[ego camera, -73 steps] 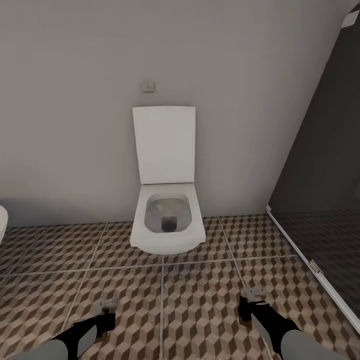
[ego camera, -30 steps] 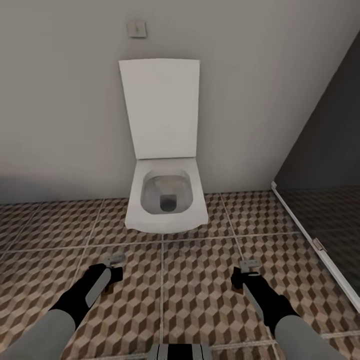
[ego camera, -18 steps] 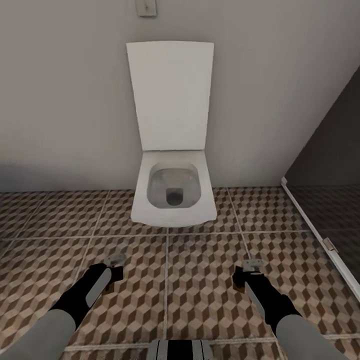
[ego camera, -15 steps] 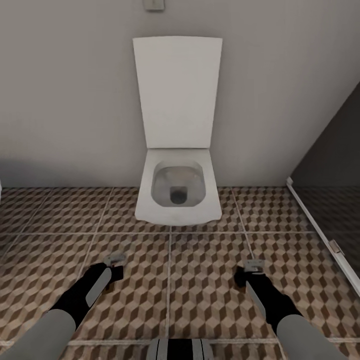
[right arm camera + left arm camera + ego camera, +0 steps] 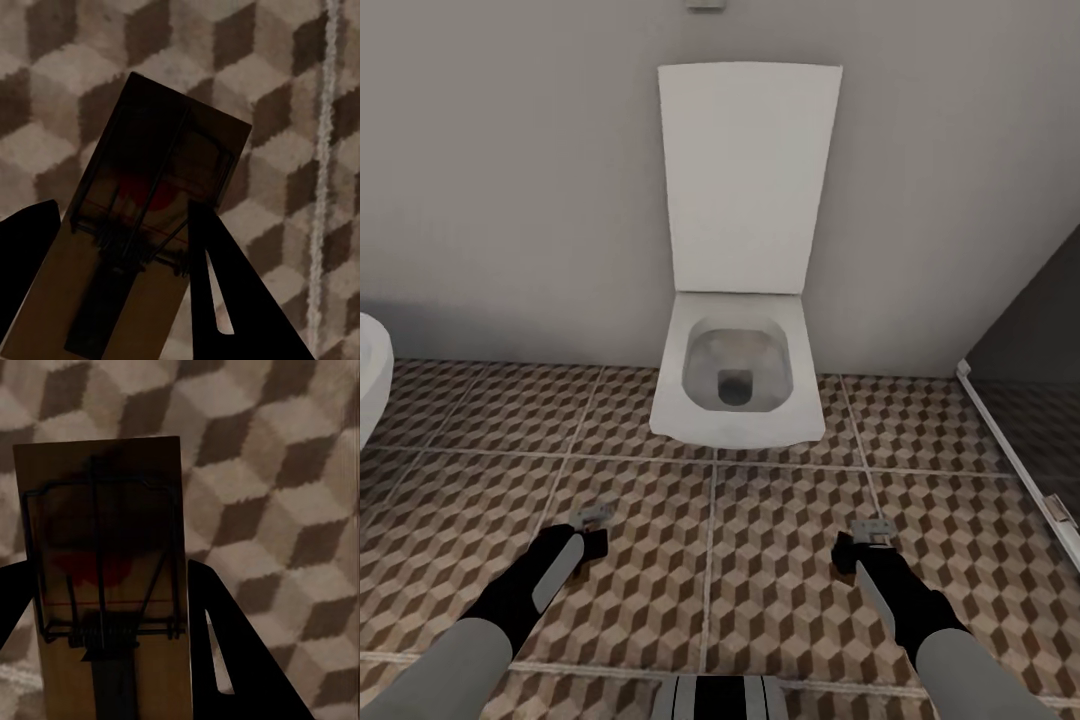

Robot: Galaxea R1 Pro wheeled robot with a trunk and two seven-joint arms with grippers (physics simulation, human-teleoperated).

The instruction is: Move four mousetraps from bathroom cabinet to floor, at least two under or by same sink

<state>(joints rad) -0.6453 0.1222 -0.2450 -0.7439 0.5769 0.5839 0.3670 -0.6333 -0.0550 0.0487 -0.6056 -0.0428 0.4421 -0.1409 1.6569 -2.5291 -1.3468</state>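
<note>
i'm looking down at the bathroom floor (image 5: 780,560), cube-patterned tiles running to a grey wall where a white toilet (image 5: 738,380) stands with its lid up. both arms reach forward and low, well apart, either side of a grout line. the left gripper (image 5: 592,522) is clamped on a mousetrap (image 5: 105,577), and the right gripper (image 5: 870,530) pinches another mousetrap (image 5: 142,240), tilted between its fingers. open tile lies ahead of both. a dark glass partition (image 5: 1030,400) bounds the right; a white rounded edge (image 5: 372,380) is cut off at left.
</note>
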